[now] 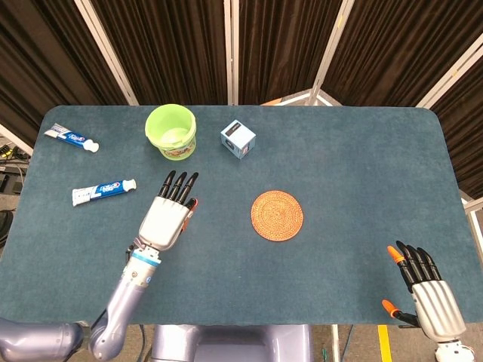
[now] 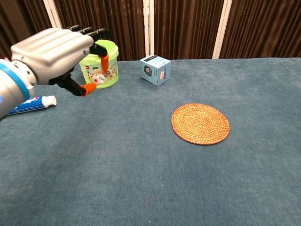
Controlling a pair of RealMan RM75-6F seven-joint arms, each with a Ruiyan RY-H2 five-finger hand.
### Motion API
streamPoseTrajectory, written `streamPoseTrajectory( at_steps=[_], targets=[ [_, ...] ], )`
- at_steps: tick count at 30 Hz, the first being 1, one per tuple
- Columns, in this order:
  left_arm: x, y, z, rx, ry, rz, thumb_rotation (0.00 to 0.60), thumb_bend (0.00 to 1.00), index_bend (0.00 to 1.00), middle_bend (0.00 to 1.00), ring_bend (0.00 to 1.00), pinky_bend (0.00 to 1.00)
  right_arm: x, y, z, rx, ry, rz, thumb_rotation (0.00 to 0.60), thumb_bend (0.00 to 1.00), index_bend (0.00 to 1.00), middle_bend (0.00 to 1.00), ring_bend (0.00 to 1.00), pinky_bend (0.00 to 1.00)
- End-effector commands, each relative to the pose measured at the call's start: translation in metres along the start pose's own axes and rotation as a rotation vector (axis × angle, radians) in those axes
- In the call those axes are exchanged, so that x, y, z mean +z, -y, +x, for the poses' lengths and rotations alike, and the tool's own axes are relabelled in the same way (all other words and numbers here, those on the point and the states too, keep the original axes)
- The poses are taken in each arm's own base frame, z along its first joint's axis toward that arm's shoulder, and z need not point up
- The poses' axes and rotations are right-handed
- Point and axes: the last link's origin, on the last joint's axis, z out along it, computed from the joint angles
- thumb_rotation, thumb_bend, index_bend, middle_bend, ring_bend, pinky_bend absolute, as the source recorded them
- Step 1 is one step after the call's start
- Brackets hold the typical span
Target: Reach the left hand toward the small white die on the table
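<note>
My left hand is raised well above the table at the left. The small white die is pinched between its orange-tipped finger and thumb, level with the front of the green bucket in the chest view. From the head view the left hand covers the die, and only its back, a little orange and its dark fingers show, pointing toward the bucket. My right hand rests at the near right edge of the table with its fingers spread and nothing in it.
A green bucket stands at the back left, with a light blue box to its right. A round woven coaster lies mid-table. Two toothpaste tubes lie at the left.
</note>
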Motion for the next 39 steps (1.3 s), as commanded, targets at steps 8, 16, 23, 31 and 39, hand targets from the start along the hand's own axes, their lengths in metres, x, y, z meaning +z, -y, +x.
streamPoseTrajectory(
  at_steps=[8, 16, 23, 31, 39],
  targets=[
    [-0.021, 0.027, 0.007, -0.035, -0.057, 0.015, 0.600, 0.33, 0.10, 0.00, 0.00, 0.00, 0.000, -0.001, 0.000, 0.000, -0.001, -0.002, 0.600, 0.07, 0.00, 0.00, 0.00, 0.00],
    [-0.082, 0.065, -0.003, -0.082, -0.072, 0.113, 0.600, 0.33, 0.10, 0.00, 0.00, 0.00, 0.002, -0.002, 0.000, 0.000, 0.005, -0.011, 0.600, 0.07, 0.00, 0.00, 0.00, 0.00],
    [-0.152, 0.109, -0.010, -0.068, -0.022, 0.213, 0.600, 0.33, 0.08, 0.00, 0.00, 0.00, 0.003, -0.002, -0.004, -0.013, 0.007, -0.017, 0.600, 0.07, 0.00, 0.00, 0.00, 0.00],
    [-0.195, 0.135, -0.014, -0.091, -0.003, 0.328, 0.600, 0.32, 0.05, 0.00, 0.00, 0.00, 0.005, -0.003, -0.003, -0.019, -0.009, -0.024, 0.600, 0.07, 0.00, 0.00, 0.00, 0.00],
    [-0.198, 0.140, -0.007, -0.146, -0.020, 0.356, 0.600, 0.32, 0.05, 0.00, 0.00, 0.00, 0.006, -0.003, -0.006, -0.033, -0.002, -0.021, 0.600, 0.07, 0.00, 0.00, 0.00, 0.00]
  ],
)
